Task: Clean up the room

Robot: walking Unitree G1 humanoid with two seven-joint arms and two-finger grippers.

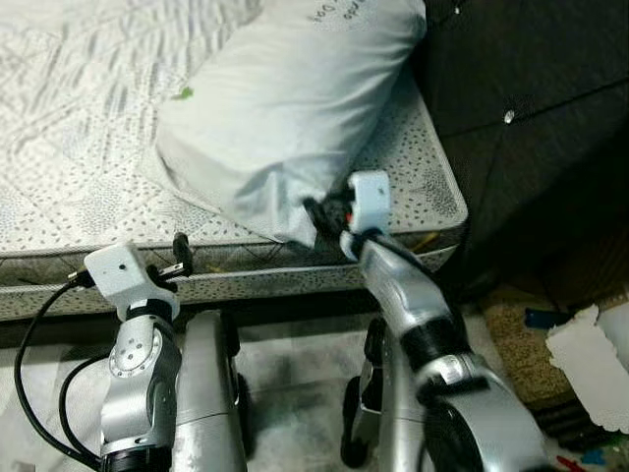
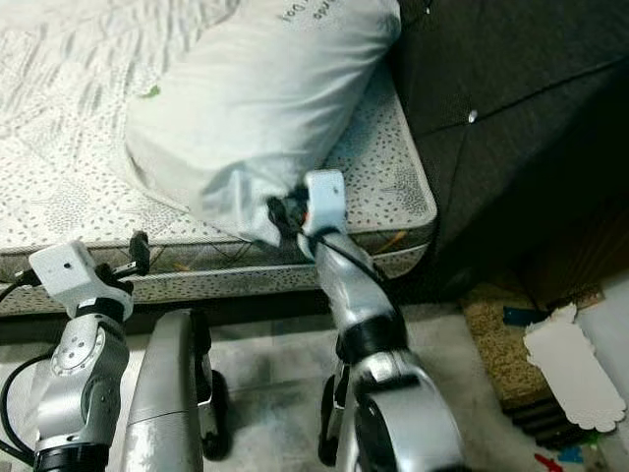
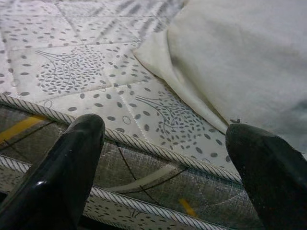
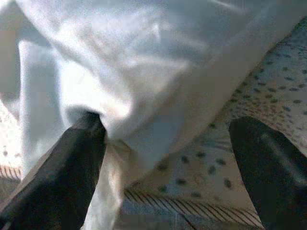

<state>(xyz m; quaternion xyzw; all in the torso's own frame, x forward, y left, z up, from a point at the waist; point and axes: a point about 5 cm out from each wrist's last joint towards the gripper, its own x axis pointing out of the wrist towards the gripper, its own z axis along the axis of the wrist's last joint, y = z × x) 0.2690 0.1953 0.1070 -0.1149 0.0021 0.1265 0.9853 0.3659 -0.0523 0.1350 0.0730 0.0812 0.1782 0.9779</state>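
The left gripper [image 3: 165, 158] hangs with fingers spread at the mattress [image 1: 69, 211] edge, touching nothing. To its right a plump pale grey pillow [image 1: 285, 108], creased, with faint print near its top, lies on the mattress corner beside the dark headboard [image 1: 531, 88]. The right gripper [image 4: 168, 158] is at its lower corner, fingers apart, one seemingly tucked into the cloth.
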